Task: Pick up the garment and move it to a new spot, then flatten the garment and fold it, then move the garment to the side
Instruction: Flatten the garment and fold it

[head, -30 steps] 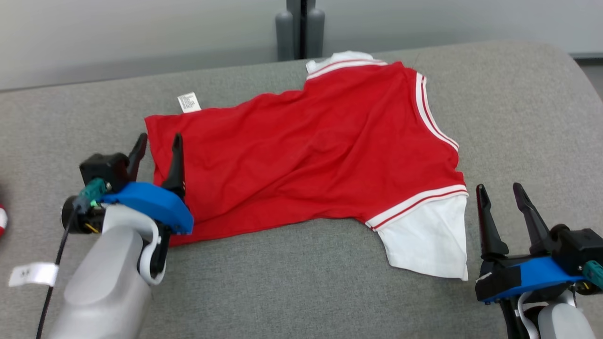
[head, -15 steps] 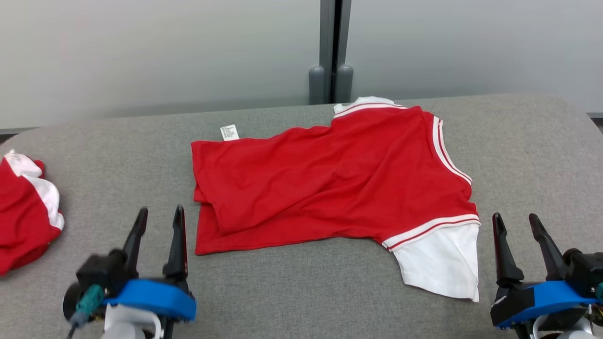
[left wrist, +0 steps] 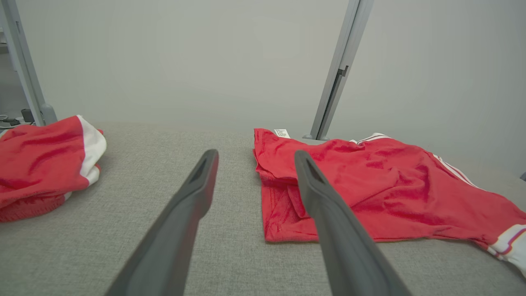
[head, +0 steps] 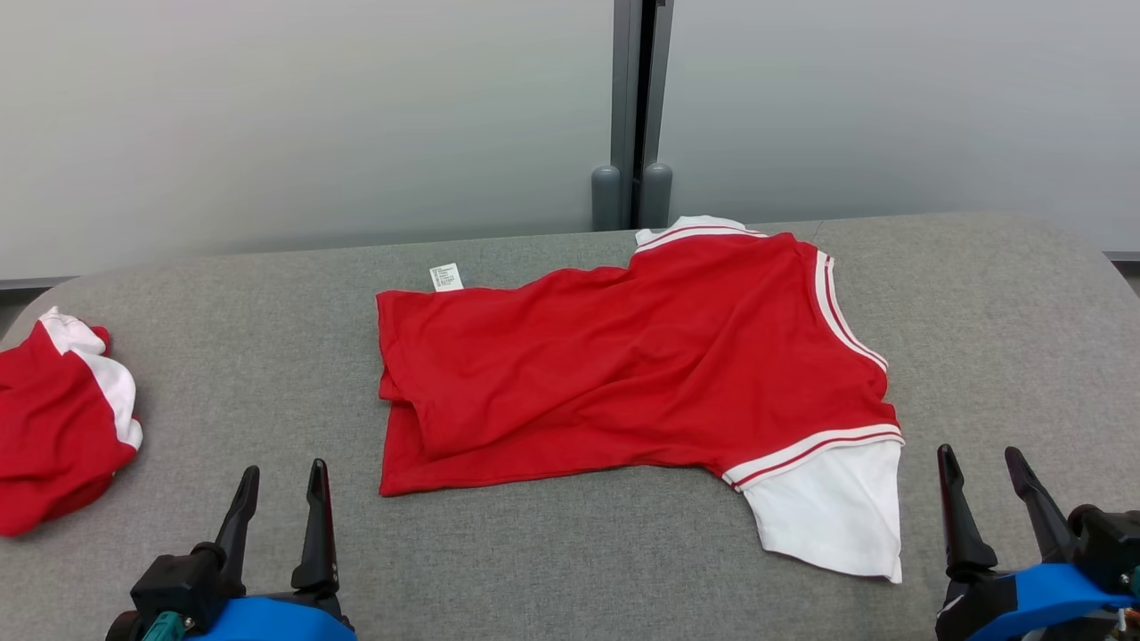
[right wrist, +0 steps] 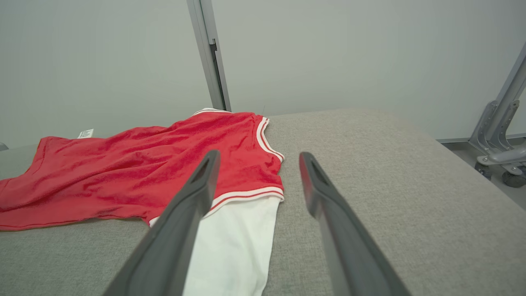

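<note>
Grey cloth covers the counter (head: 223,356). Nearest, at the bottom left of the head view, the left gripper (head: 283,470) has its two dark fingers spread apart and holds nothing. At the bottom right, the right gripper (head: 979,452) is the same, wide and empty. Both are near the garment (head: 623,356) but not touching it.

The garment is a red shirt lying in the middle of the frame. It is mostly flat, but its left edge is doubled over and bumpy. I think the flattening step is in hand, with folding to come. The next move likely needs each gripper to reach in, pinch an edge and pull the cloth smooth.

The shirt's long way runs left to right, rising a little toward the upper right. Its bottom hem faces left and its neck faces right. One white sleeve (head: 828,507) sticks out at the lower right. Farther back, a small white label (head: 446,277) peeks out.
</note>
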Robot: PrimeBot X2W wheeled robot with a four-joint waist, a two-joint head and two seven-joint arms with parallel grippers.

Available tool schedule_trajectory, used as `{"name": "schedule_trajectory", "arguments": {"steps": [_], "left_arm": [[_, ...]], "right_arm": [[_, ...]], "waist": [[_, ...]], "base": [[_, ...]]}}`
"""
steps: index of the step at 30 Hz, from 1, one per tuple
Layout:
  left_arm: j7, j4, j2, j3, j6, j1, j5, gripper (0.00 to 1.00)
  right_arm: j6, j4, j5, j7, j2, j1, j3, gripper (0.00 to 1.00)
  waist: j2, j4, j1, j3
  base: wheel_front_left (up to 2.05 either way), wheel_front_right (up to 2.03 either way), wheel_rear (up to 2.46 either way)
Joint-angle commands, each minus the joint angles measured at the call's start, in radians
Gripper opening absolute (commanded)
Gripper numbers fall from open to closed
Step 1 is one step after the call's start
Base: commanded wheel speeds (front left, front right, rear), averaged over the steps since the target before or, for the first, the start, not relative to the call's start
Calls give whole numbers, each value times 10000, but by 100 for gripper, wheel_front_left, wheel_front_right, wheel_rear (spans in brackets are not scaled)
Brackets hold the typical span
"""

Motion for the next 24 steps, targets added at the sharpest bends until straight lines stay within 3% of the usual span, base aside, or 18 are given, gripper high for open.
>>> {"name": "schedule_trajectory", "arguments": {"steps": [1,15,24], "left_arm": [[-28,-2,19,40,-45,127,96,100],[147,487,-46,-187,-238,-519,280,100],[1284,2561,-382,-840,-244,-2100,429,100]], "right_arm": [[1,-45,36,9,-15,126,13,100],[1,71,280,204,-15,-35,312,100],[1,403,480,395,-15,-414,878,100]], "waist": [[0,-9,1,9],[0,-28,1,273],[0,-192,1,896]], "base": [[0,0,0],[0,0,0],[0,0,0]]}}
